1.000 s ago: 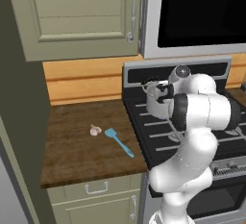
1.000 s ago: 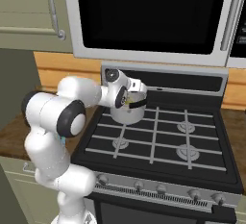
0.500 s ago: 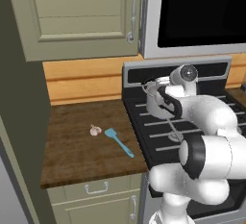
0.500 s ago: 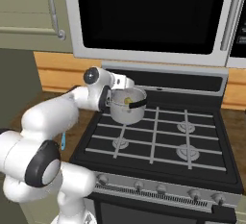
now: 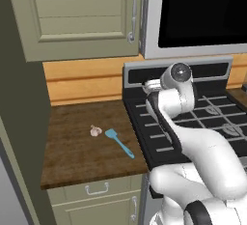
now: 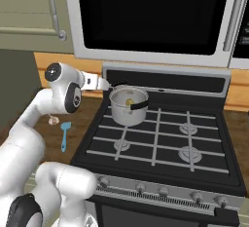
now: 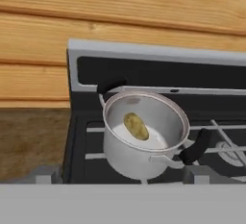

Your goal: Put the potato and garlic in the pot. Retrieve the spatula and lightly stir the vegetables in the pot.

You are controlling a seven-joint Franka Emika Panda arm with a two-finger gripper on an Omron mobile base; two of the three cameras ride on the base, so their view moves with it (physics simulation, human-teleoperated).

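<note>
So the potato (image 7: 136, 126) is already sitting in the bottom of the steel pot (image 6: 128, 106), which is parked on the rear left burner of the stove (image 6: 160, 143). From the hand view you look down into the pot (image 7: 144, 136) and it's just that one yellowish lump in there, lying roughly in the middle, with the wooden backsplash (image 7: 120, 21) behind the stove's back panel. The garlic (image 5: 96, 131) is out on the dark wood counter (image 5: 72, 156) left of the stove, and the light-blue spatula (image 5: 119, 142) lies just beside it, head toward the garlic and handle pointing toward the counter's front edge; they look close but I can't tell if they touch. Same pair shows from the right base view too, garlic (image 6: 53, 120) partly tucked behind the arm and spatula (image 6: 64, 134) just in front of it. The gripper (image 6: 103, 83) is up near the pot's left side, above the stove's back left corner, jaws spread wide with nothing in them.
</note>
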